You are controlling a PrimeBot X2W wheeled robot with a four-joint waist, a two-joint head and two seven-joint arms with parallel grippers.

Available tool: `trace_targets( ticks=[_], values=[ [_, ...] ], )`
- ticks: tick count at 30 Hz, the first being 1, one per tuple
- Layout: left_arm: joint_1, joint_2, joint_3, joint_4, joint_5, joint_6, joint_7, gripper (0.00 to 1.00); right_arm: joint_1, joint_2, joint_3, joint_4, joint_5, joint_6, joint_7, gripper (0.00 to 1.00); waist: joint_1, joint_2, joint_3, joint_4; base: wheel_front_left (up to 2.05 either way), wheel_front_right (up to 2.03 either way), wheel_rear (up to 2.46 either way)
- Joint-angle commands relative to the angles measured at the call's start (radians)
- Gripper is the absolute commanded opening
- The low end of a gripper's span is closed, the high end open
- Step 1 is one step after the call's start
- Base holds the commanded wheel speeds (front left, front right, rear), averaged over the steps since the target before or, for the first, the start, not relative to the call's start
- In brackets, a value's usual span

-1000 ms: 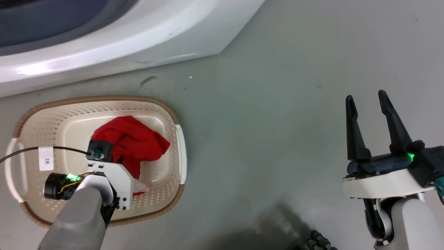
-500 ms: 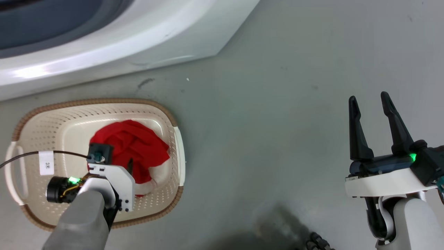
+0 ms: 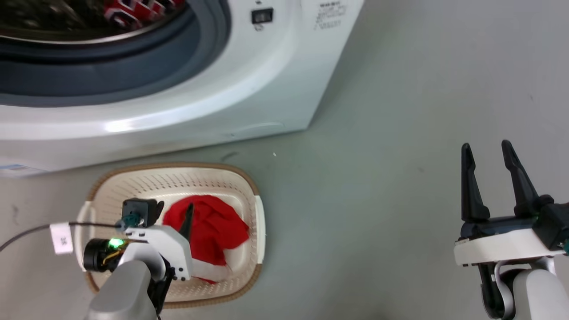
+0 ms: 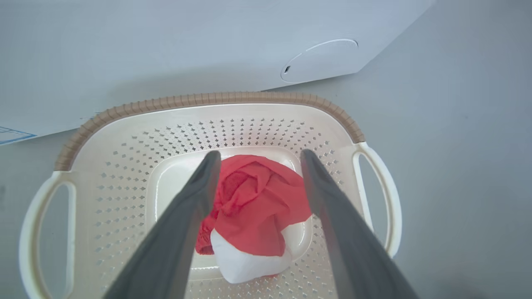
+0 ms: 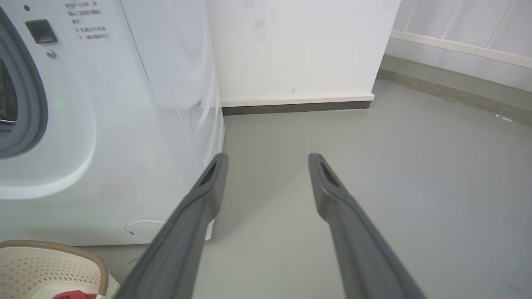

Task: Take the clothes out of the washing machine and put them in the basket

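Left wrist view: my left gripper (image 4: 259, 153) hangs over the basket (image 4: 208, 99) with its fingers spread and nothing between them. The red garment (image 4: 257, 203) lies loose on the basket floor below, with its white band (image 4: 245, 261) at the near end.
Head view: the basket sits on the floor (image 3: 378, 200) just in front of the washing machine (image 3: 275, 80). The jersey (image 3: 133, 8) shows in the drum at the top edge, only partly in frame.
Right gripper (image 3: 486, 146): spread and empty, well off to the right over bare floor.
Task state: my read is one piece in and one left in the drum.
Risk, snag: in the head view one left finger sits close over the red fabric, and I can't tell if it touches. If a fold rides up with me, the garment gets dragged over the rim.
Risk, cable: my wrist cable (image 3: 31, 231) and its tag cross the basket's left side. A swing toward the porthole could hook the handle and shove the basket.
Risk, seal: a bad entry angle puts a fingertip into the grey rubber rim (image 3: 133, 75). The jersey is barely visible, so the grasp point is a guess.
Risk, drop: a trailing jersey could catch on the seal or land on the floor short of the basket, which is low and small.
Call: lift straight up first, check the fingers are free, then turn.
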Motion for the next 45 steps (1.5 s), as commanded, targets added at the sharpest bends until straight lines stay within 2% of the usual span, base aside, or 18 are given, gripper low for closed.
trace_targets(
  ticks=[1,8,14,21,26,30,34,36,45],
  values=[
    [0.049,-0.001,0.022,-0.046,0.000,0.008,-0.003,1.00,0.016,0.001,-0.006,0.008,-0.006,-0.001,-0.002,1.00,0.0000,0.0000,-0.069,0.046,0.00,0.00,0.00],
    [0.184,-0.010,0.120,-0.299,0.030,0.026,-0.003,1.00,0.063,0.001,-0.014,0.028,-0.014,-0.001,-0.002,1.00,0.0000,0.0000,-0.158,0.072,0.00,0.00,0.00],
    [0.296,-0.021,0.233,-0.532,0.073,0.033,-0.003,1.00,0.097,0.001,-0.006,0.033,-0.015,-0.001,-0.002,1.00,0.0000,0.0000,-0.209,0.062,0.00,0.00,0.00],
    [0.328,-0.022,0.305,-0.695,0.111,0.026,-0.004,1.00,0.094,0.001,0.007,0.023,-0.008,-0.001,-0.002,1.00,0.0000,0.0000,-0.201,0.027,0.00,0.00,0.00],
    [0.256,0.030,0.324,-0.757,0.133,0.024,0.011,1.00,0.076,0.001,0.026,0.015,0.015,-0.001,-0.002,1.00,0.0000,0.0000,-0.147,-0.021,0.00,0.00,0.00],
    [0.148,0.089,0.332,-0.799,0.129,0.017,0.103,1.00,0.063,0.001,0.036,0.010,0.031,-0.001,-0.002,1.00,0.0000,0.0000,-0.086,-0.059,0.00,0.00,0.00],
    [0.002,0.158,0.326,-0.808,0.107,0.001,0.268,1.00,0.044,0.001,0.047,0.006,0.051,-0.001,-0.002,1.00,0.0000,0.0000,-0.020,-0.096,0.00,0.00,0.00],
    [-0.074,0.171,0.339,-0.789,0.058,-0.005,0.356,1.00,0.035,0.001,0.051,0.004,0.075,-0.001,-0.002,1.00,0.0000,0.0000,0.010,-0.116,0.00,0.00,0.00],
    [-0.429,0.348,0.312,-0.643,0.014,-0.018,0.720,1.00,-0.015,0.003,0.115,-0.028,0.141,-0.001,-0.002,1.00,0.0000,0.0000,0.167,-0.217,0.00,0.00,0.00]
  ],
)
